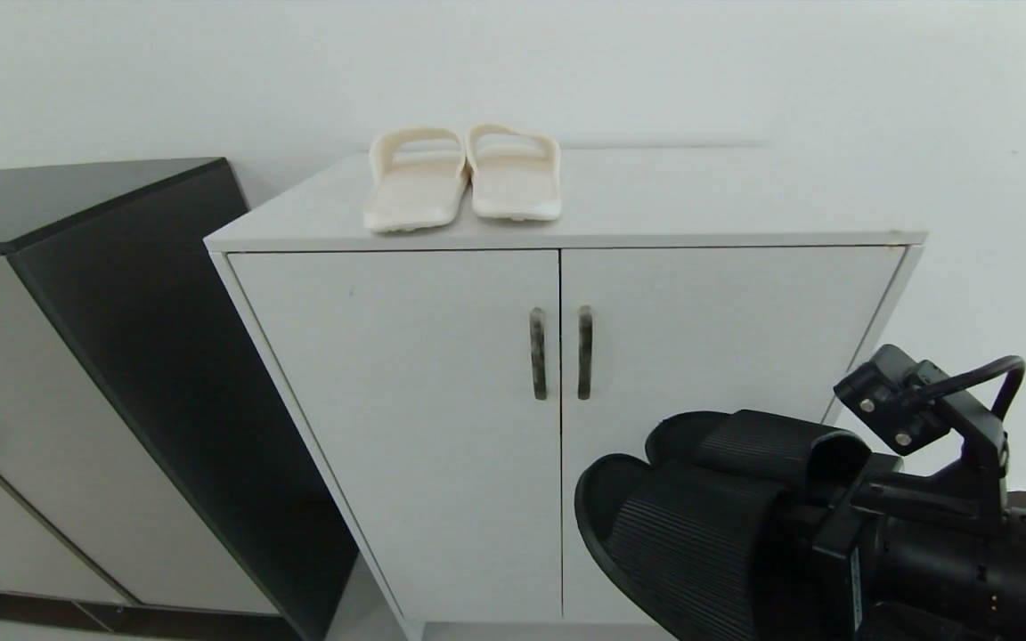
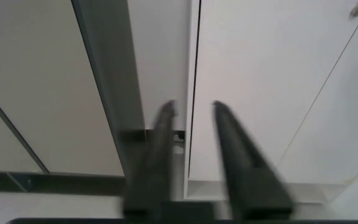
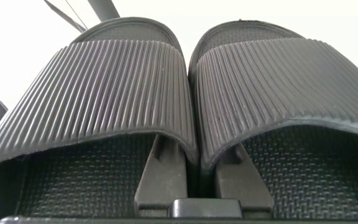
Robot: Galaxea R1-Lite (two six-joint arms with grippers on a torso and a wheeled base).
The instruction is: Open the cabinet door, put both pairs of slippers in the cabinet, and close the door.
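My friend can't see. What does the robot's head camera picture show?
The right gripper holds a pair of black slippers in front of a white cabinet with both doors shut. A pair of cream slippers sits on top of the cabinet, and a dark cabinet stands beside it.

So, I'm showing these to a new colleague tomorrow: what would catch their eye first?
Most likely the black slippers, a pair clamped in the right gripper, low on the right in front of the white cabinet. Next come the cream slippers, side by side on the cabinet's top. Both doors are shut, with their dark handles close together at the middle.
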